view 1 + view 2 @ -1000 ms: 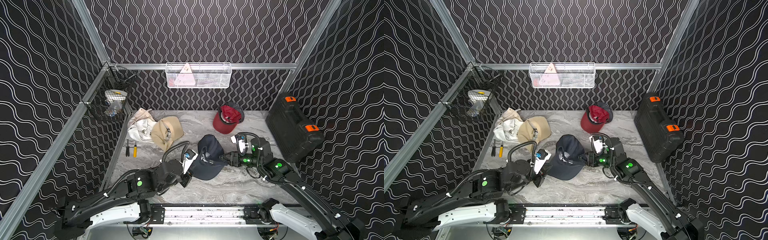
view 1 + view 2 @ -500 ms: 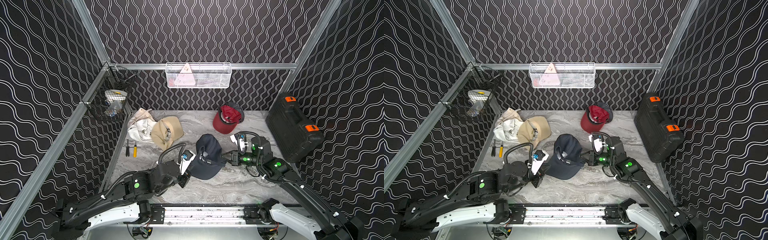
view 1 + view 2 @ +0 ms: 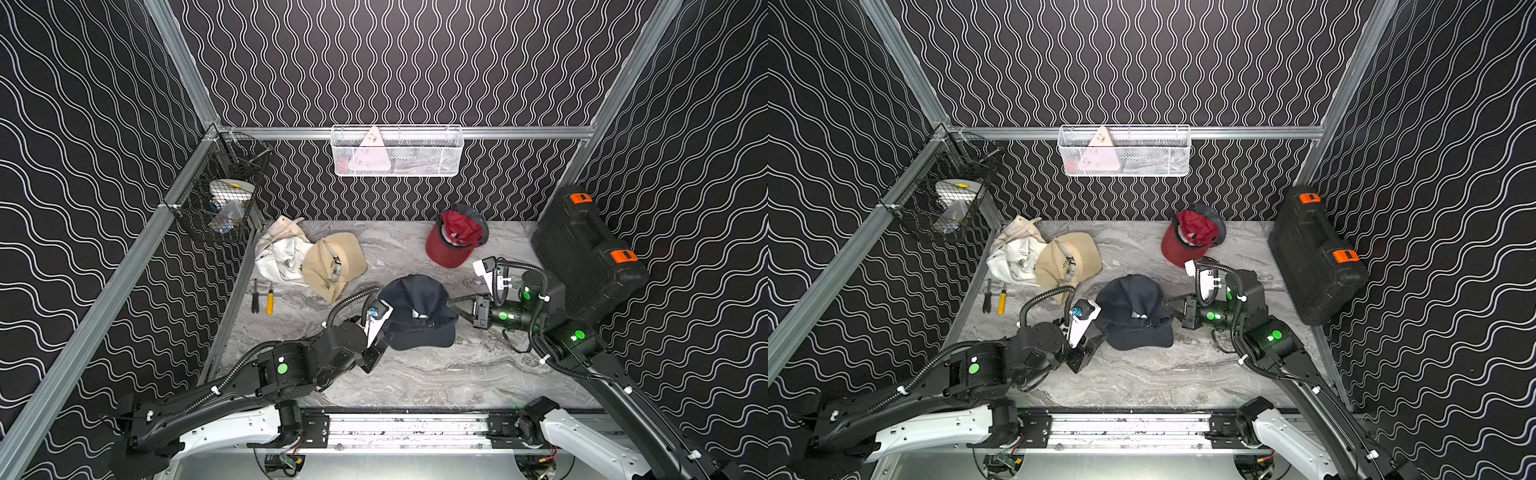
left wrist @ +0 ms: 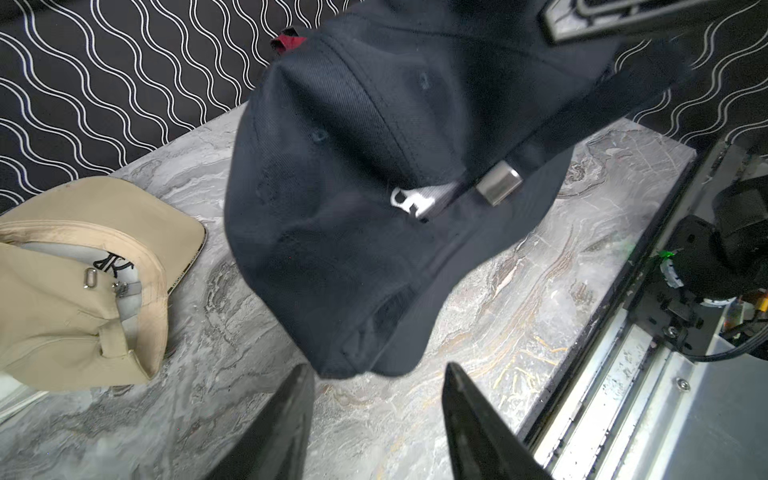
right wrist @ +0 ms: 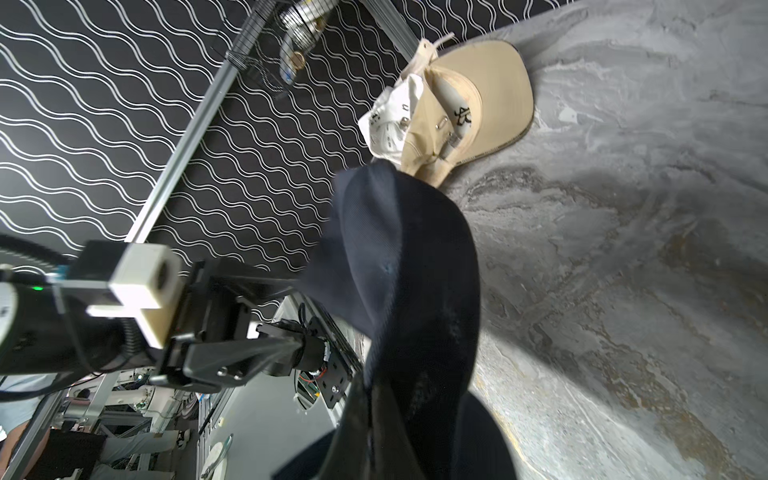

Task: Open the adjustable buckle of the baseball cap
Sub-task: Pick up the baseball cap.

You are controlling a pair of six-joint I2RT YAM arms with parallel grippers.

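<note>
Left jaws apart, right gripping navy cap [image 3: 415,299]

Left gripper [image 4: 374,370] now spread, off the navy cap [image 4: 332,187]; right gripper [image 3: 452,301] now clamped on cap's right edge.

Tan cap [image 3: 332,262], red cap [image 3: 451,245], black case [image 3: 582,249] — seemingly 2 screwdrivers [image 3: 270,301].

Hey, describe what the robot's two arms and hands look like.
Both the left arm and right arm are black with white base links, green status lights, ribbed black cable hoses and white wrist camera mounts. The left hand and right hand have black tapered fingers.
</note>
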